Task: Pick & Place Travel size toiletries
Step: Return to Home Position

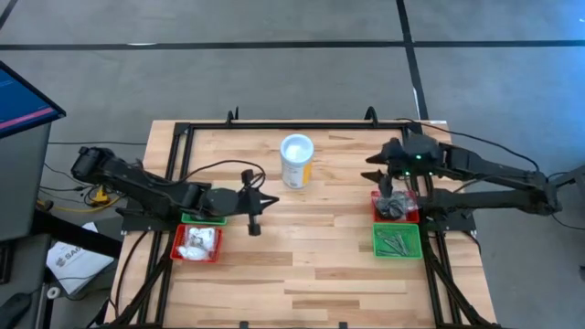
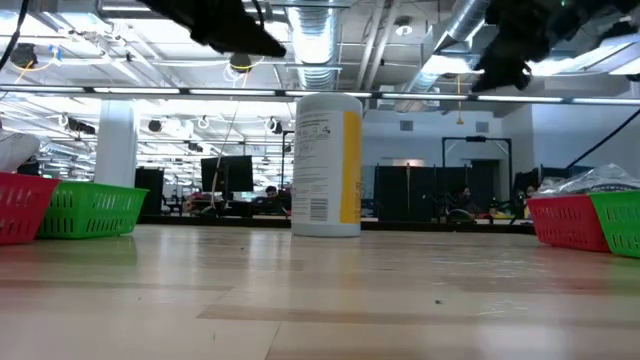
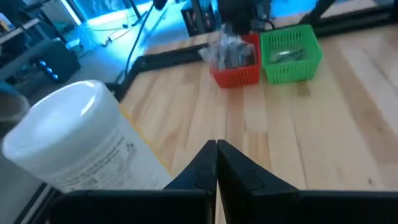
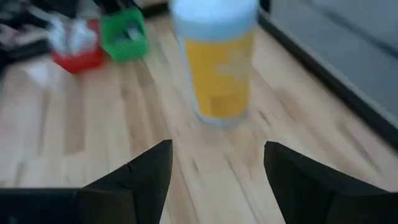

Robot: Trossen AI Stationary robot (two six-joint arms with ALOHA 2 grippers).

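**Bench** (image 1: 302,274) with a white canister (image 1: 297,160) upright near its far middle. Flanking it are the left red bin (image 1: 177,247), left green bin (image 1: 194,219), right red bin (image 1: 416,217) and right green bin (image 1: 376,243).

**Hands.** The left hand (image 3: 216,144), fingers together, hovers near the canister. The right hand (image 4: 217,146), fingers apart, hangs over the right red bin.

**Toiletries** (image 1: 395,206) lie in the bins.

**Likely hazards on withdrawal.** A sideways sweep could topple the canister. A low finger could snag the heaped right red bin.

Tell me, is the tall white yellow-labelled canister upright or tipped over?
Upright: the tall white canister stands on its base on the wooden table; from above its round top and labelled side show.
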